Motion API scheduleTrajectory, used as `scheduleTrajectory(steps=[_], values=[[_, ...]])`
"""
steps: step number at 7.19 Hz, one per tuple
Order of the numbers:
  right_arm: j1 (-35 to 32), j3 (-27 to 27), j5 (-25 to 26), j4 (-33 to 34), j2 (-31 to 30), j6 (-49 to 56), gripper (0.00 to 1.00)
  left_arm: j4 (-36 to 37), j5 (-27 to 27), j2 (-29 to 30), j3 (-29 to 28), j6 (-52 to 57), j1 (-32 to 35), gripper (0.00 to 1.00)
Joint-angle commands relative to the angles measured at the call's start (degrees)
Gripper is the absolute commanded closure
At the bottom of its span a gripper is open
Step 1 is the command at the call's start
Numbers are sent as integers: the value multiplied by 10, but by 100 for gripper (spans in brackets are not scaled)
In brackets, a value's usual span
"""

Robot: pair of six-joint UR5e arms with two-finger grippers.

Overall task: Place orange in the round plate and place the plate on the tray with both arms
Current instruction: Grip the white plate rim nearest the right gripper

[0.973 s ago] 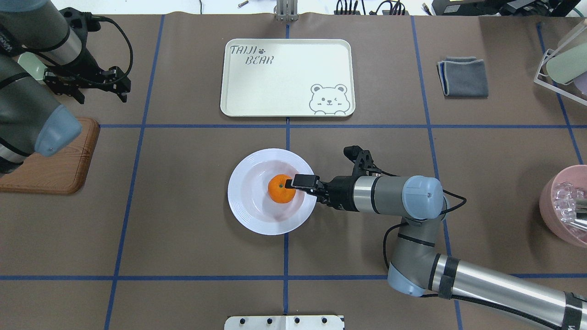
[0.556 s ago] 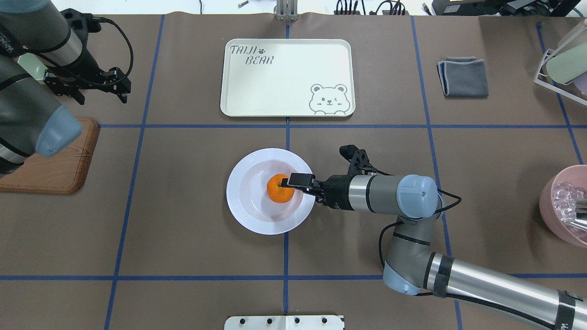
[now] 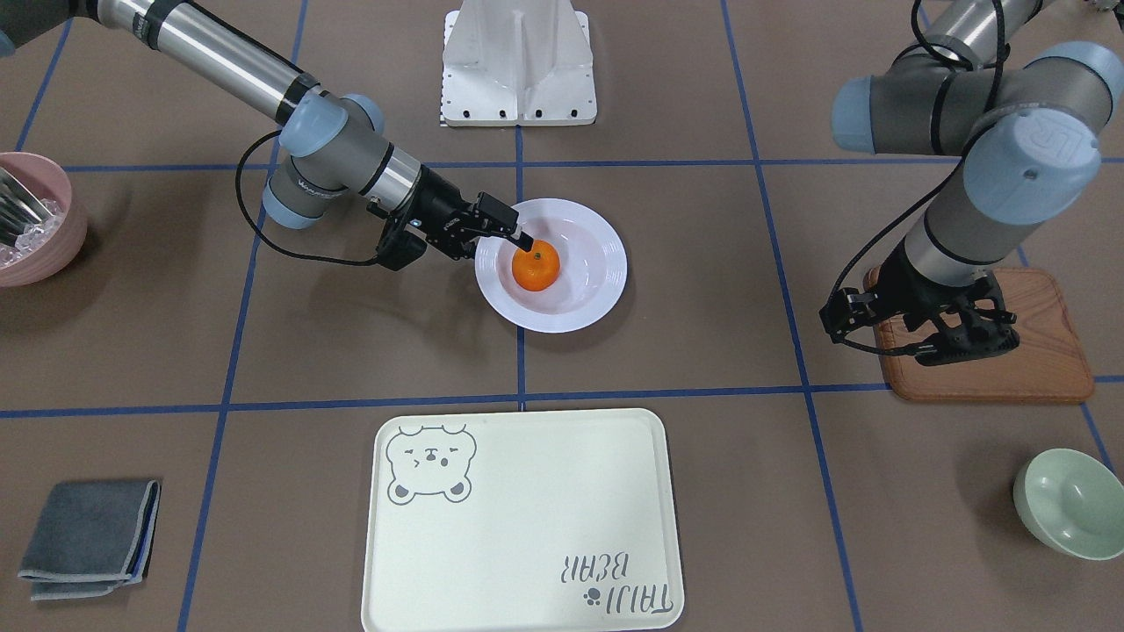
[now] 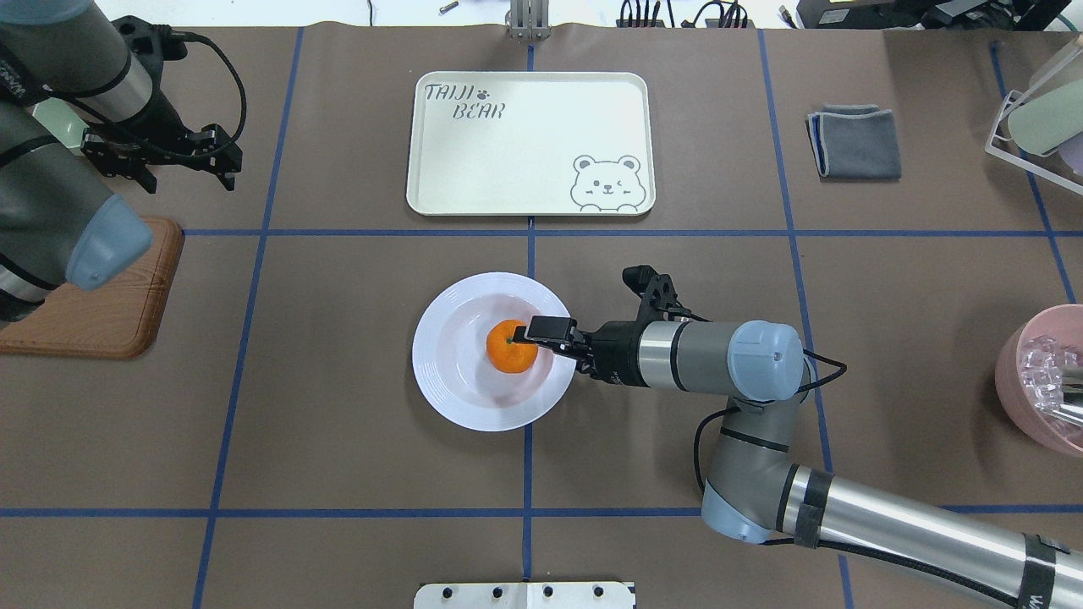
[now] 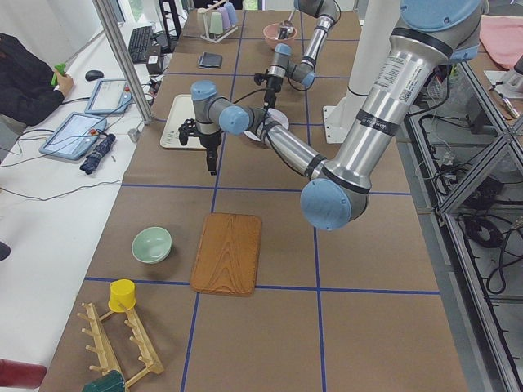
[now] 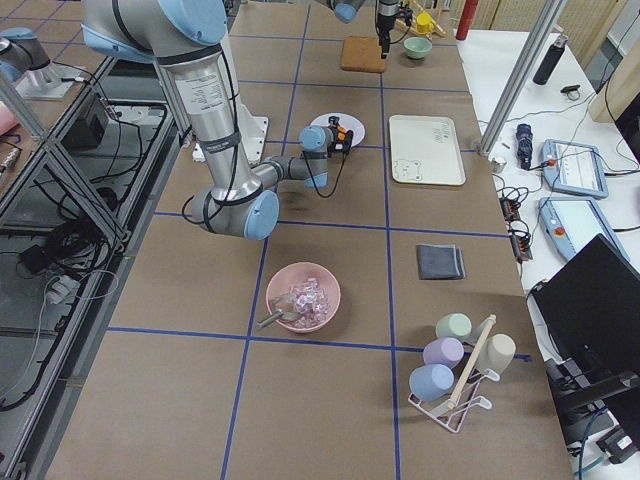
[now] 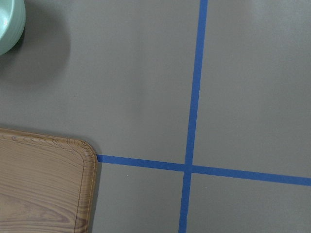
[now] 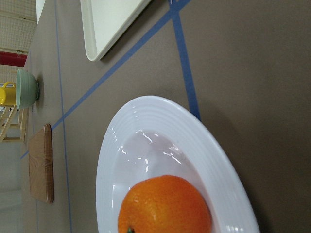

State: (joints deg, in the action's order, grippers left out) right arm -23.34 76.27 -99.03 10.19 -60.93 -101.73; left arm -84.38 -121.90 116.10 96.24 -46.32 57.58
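Note:
The orange (image 4: 510, 347) (image 3: 536, 266) (image 8: 165, 204) lies in the sunken centre of the white round plate (image 4: 448, 389) (image 3: 597, 281) (image 8: 160, 116), which rests on the table. My right gripper (image 4: 529, 330) (image 3: 518, 233) slants down over the plate's right rim, turned so that one finger is above the other. The upper finger reaches to the orange's top; the lower one is hidden, and the jaws look open. The cream tray (image 4: 541, 127) (image 3: 527, 527) (image 8: 112, 19) sits beyond the plate. My left gripper (image 4: 190, 173) (image 3: 922, 342) hangs open and empty far to the left.
A wooden board (image 4: 101, 313) (image 7: 39, 184) lies under the left arm, with a green bowl (image 3: 1071, 503) (image 7: 7, 24) beyond it. On the right are a pink bowl (image 4: 1045, 381), a folded grey cloth (image 4: 854, 142) and a cup rack (image 4: 1041, 110).
My right gripper has slid left, farther over the plate. The plate and the orange have shifted a little left with it. The left arm has hardly moved.

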Motion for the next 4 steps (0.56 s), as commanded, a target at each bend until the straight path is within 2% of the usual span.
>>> scheduleTrajectory(steps=[1, 4], values=[[-3, 6, 0, -1, 0, -15, 8, 0, 0, 0, -1, 0, 0, 2], [-7, 18, 0, -1, 1, -16, 6, -1, 0, 0, -2, 0, 0, 2]])
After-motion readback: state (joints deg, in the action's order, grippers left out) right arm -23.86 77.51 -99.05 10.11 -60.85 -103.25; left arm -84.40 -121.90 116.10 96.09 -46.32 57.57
